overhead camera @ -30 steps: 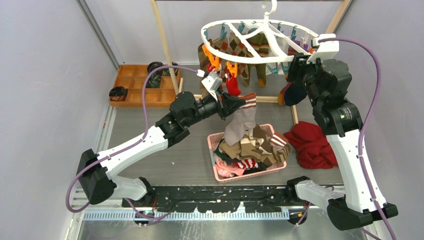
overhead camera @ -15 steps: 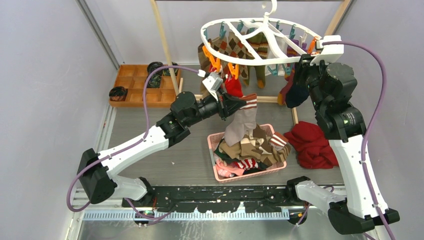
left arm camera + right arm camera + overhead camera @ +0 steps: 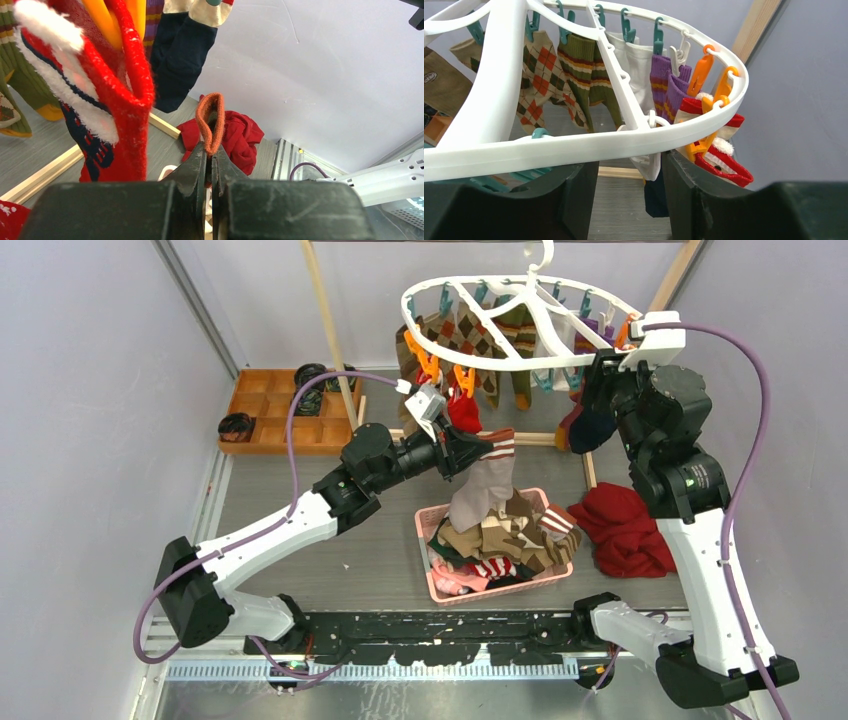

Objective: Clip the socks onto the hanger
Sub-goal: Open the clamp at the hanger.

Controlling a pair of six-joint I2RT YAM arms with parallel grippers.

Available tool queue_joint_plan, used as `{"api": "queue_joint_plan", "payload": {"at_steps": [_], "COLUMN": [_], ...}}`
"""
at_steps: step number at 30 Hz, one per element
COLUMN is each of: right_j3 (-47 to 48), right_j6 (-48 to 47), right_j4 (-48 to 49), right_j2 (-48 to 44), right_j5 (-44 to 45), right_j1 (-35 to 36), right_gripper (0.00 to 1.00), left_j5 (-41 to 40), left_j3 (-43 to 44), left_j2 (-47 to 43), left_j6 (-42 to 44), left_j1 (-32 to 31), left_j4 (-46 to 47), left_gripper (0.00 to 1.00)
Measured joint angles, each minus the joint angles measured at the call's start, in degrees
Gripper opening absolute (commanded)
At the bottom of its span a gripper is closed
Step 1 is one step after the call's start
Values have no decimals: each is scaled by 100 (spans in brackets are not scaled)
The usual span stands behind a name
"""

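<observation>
Sock in hand: a grey sock [image 3: 482, 480] with a brown cuff, in the middle of the top view. It hangs down to the pile in the pink basket [image 3: 500, 590].
Left gripper [image 3: 209, 150]: squeezed tight on the thin edge of the cuff.
Hanger [image 3: 407, 310]: upper middle, with many socks already clipped on.
Right gripper [image 3: 629, 167]: jaws apart, with the white rim lying across them.
What could go wrong: the cuff may slip out, because only a little bit is pinched. The hanger may swing on its hook and the peg miss.
In the way: a red sock [image 3: 120, 100] hangs right beside the cuff, by the orange pegs [image 3: 440, 368].
Around: red cloth [image 3: 625, 530] at the lower right, wooden tray [image 3: 270, 415] at the upper left.
</observation>
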Motion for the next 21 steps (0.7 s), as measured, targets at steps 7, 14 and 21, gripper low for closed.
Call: {"api": "queue_joint_plan", "payload": {"at_steps": [7,14,21], "right_j3": [-2,-22,-22], "right_j6": [0,-4,-20], "right_j4": [4,20,24], "right_j2": [55,131,162], "right_j5": [0,33,61], "right_j1": [0,0,0], "right_gripper": [53,47,32], "left_j5": [0,0,0], "left_j3": [0,0,0], "left_j2": [0,0,0], "left_j6": [-2,2,17], "left_j1": [0,0,0], "left_j4": [0,0,0], "left_gripper": [0,0,0]}}
